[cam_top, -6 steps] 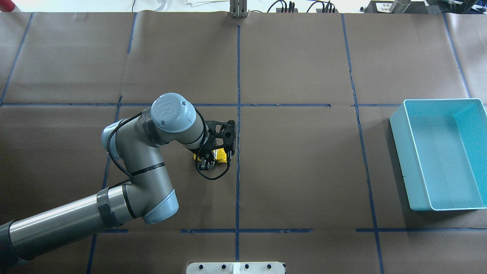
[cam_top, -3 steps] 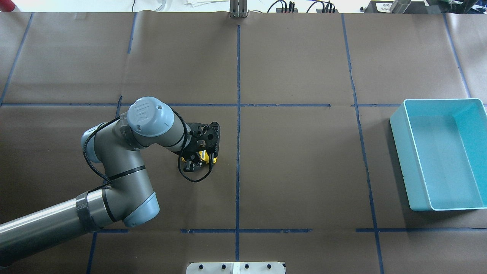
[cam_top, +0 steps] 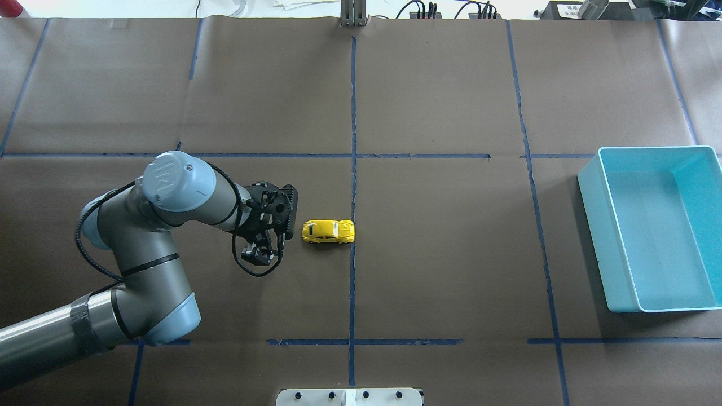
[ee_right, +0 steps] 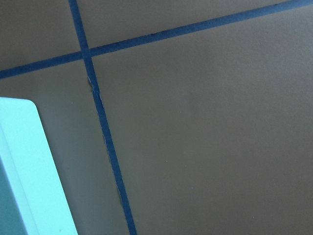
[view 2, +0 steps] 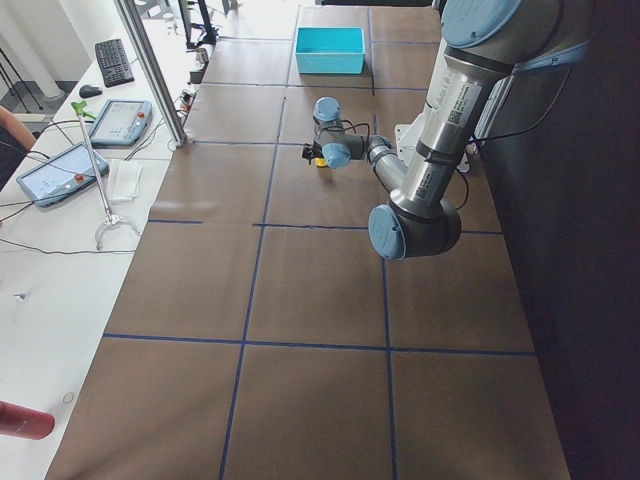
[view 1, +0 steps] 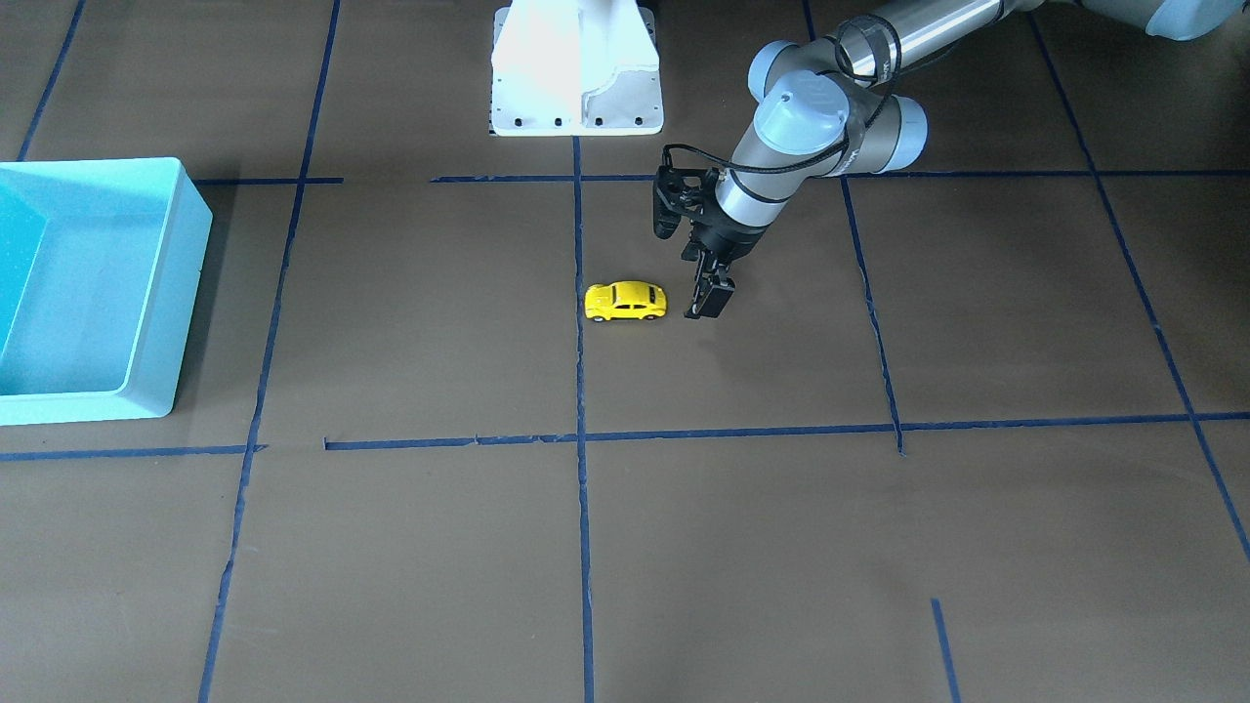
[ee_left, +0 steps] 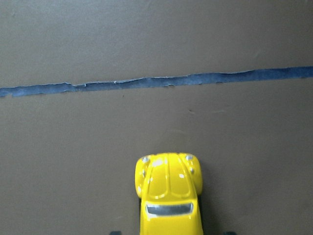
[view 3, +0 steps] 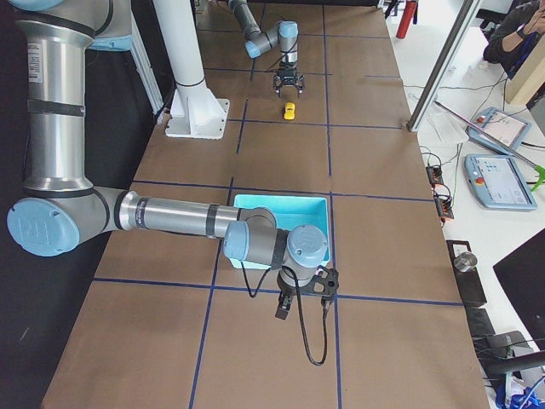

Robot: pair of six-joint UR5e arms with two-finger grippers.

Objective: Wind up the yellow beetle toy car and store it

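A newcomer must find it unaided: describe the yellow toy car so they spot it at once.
Find the blue tape line down the middle of the table. Beside it, on the robot's left, sits the yellow beetle toy car, between line and left gripper. It is the only bright yellow thing: tiny, rounded.

The table [cam_top: 451, 84] is covered with brown paper and is divided into rectangles by blue tape lines [cam_top: 353, 101]. Along its far edge a white bench [view 2: 35, 330] is set, on which a keyboard [view 2: 111, 61] and two touchscreen pendants [view 2: 55, 172] are laid. An aluminium post [view 2: 150, 65] is fixed at the table's edge. The scene is evenly lit.
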